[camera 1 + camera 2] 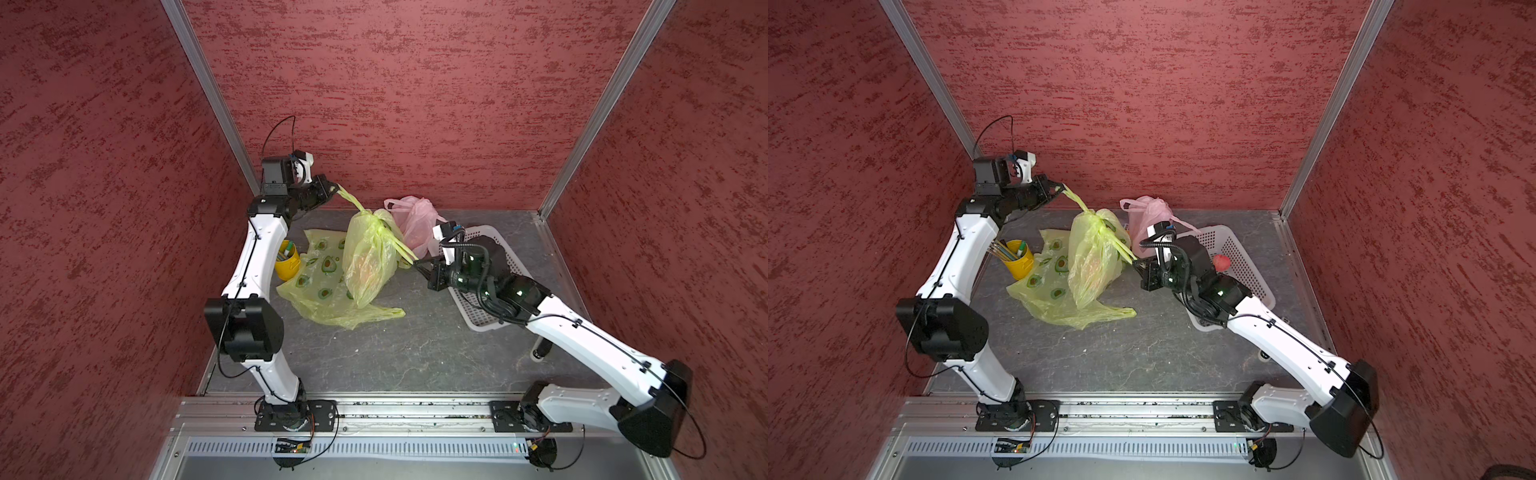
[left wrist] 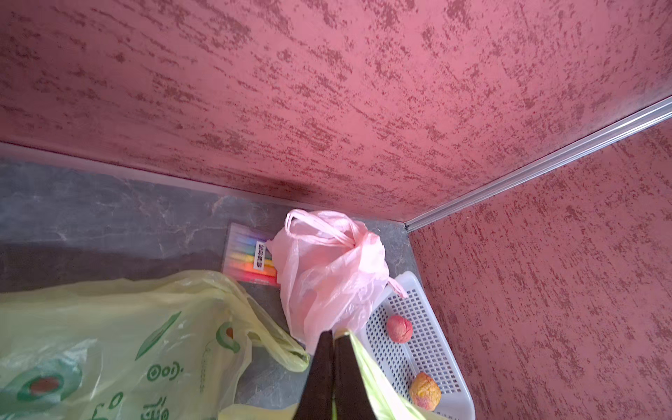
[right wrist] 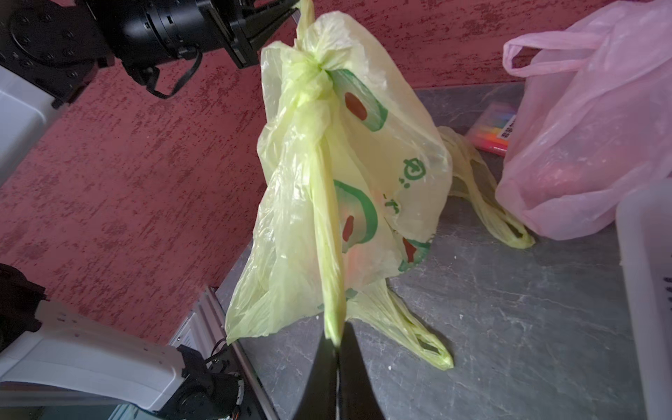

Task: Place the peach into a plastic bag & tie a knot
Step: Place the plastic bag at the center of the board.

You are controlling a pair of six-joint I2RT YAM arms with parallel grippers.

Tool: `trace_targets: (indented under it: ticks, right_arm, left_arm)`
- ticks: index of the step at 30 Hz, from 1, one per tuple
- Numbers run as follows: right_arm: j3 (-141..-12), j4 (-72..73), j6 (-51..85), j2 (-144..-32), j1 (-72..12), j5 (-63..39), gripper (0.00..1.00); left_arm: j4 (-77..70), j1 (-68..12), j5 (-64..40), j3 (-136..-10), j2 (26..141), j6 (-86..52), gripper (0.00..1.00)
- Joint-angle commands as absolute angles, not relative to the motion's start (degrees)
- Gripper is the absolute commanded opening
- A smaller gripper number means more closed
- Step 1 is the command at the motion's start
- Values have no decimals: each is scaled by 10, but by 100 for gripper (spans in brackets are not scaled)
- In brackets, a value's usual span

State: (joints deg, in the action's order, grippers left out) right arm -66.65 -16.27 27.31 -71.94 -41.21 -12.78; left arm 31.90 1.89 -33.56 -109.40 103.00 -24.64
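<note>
Grip of the left gripper (image 1: 334,190) is clamped tight on one handle (image 1: 351,200) of the yellow-green bag (image 1: 368,257); the right gripper (image 1: 417,262) pinches the other. The knotted bag stretches between them over the counter's (image 1: 395,353) back-centre, with the peach (image 1: 365,273) inside.
</note>
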Motion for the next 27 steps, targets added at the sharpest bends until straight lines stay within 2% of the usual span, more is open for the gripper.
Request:
trace_targets:
  ticks: [1,5,6,7,8,10,13,14,15,16,17,19,27]
  right_arm:
    - [-707,-222,238,-752,-385,-139,0]
    - [-787,-199,223,-857,-335,-177,0]
    - [-804,-193,224,-881,-321,-187,0]
    - [-823,-188,228,-910,-305,-195,0]
    - [-844,-190,232,-939,-293,-202,0]
    - [-875,-190,234,-987,-275,-211,0]
    - [-901,-187,246,-1044,-256,-230,0]
    - [-905,-188,254,-1058,-250,-239,5]
    - [-907,-187,257,-1066,-246,-245,11]
    - [-906,-186,262,-1069,-244,-247,27]
    - [-901,-183,263,-1068,-243,-245,39]
    - [-885,-169,265,-1055,-241,-246,48]
    - [-817,-143,274,-971,-236,-235,68]
  left_arm:
    - [281,61,-236,-1186,1081,-239,0]
    - [294,60,-240,-1255,1127,-244,1]
    - [314,60,-234,-1274,1140,-244,17]
    - [340,60,-225,-1294,1154,-246,49]
    - [366,60,-216,-1307,1164,-245,64]
    - [393,60,-193,-1297,1163,-245,75]
    - [370,61,-169,-1213,1123,-255,85]
    - [358,63,-165,-1179,1103,-260,87]
    - [349,62,-164,-1155,1088,-262,88]
    - [342,57,-163,-1126,1068,-263,88]
    - [340,48,-160,-1100,1048,-259,88]
    - [331,19,-150,-1041,1007,-241,87]
    - [280,-143,-45,-734,868,-221,86]
